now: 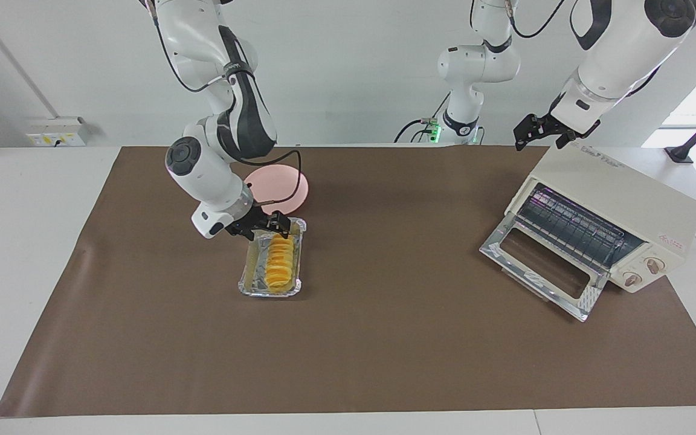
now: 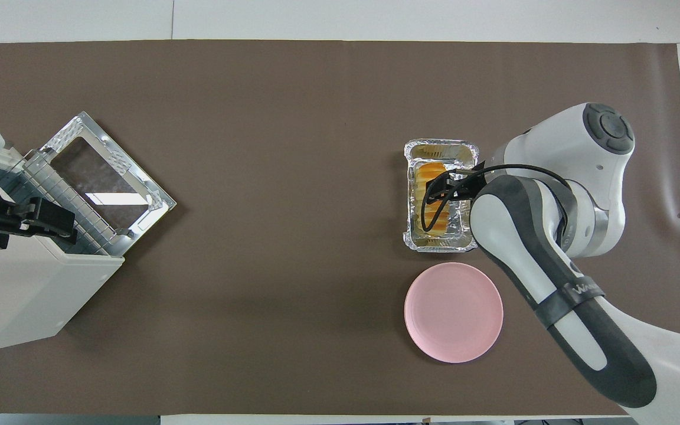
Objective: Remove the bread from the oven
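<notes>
The bread (image 1: 280, 261) is a ridged golden-yellow loaf. It lies in a crinkled silver foil tray (image 1: 250, 284) on the brown mat, out of the oven; it also shows in the overhead view (image 2: 434, 221). My right gripper (image 1: 277, 232) is a little way above the middle of the bread, at its side. The cream-white oven (image 1: 620, 199) stands at the left arm's end of the table with its glass door (image 1: 541, 266) dropped open and its wire rack bare. My left gripper (image 1: 538, 138) waits, open, above the oven's top (image 2: 27, 289).
A pink round plate (image 1: 290, 181) lies just nearer to the robots than the foil tray, bare in the overhead view (image 2: 453, 311). The brown mat (image 1: 384, 338) covers most of the white table.
</notes>
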Robot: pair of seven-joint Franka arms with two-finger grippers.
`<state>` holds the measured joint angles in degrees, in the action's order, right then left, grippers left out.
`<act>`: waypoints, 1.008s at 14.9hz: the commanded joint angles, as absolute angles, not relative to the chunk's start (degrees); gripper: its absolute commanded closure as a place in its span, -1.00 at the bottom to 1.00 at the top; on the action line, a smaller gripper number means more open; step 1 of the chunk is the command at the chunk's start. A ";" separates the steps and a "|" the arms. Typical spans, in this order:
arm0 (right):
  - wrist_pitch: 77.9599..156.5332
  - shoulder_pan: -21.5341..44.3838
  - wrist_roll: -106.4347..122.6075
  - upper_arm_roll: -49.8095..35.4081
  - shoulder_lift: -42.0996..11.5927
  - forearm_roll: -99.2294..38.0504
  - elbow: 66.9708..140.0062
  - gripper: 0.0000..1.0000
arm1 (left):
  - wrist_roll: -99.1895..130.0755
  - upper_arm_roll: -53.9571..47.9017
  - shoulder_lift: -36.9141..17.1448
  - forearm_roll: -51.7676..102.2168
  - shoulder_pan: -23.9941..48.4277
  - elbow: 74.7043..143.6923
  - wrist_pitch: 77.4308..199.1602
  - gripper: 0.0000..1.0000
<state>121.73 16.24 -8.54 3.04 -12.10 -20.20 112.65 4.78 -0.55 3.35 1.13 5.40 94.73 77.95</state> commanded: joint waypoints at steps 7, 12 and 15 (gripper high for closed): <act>128.93 18.45 -12.83 2.64 -14.41 -19.42 116.37 -1.00 | 4.48 -0.88 4.57 0.18 4.83 95.80 78.93 -1.00; 130.78 18.72 -13.18 2.64 -14.59 -19.42 118.73 -0.89 | 4.48 -0.88 4.57 0.18 4.83 95.80 78.93 -1.00; 130.78 18.63 -13.10 2.64 -14.41 -19.42 119.36 -0.20 | 4.48 -0.88 4.57 0.18 4.83 95.80 78.93 -1.00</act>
<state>129.48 18.86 -12.06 2.87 -15.00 -20.17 118.05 4.78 -0.55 3.35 1.13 5.40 94.73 77.96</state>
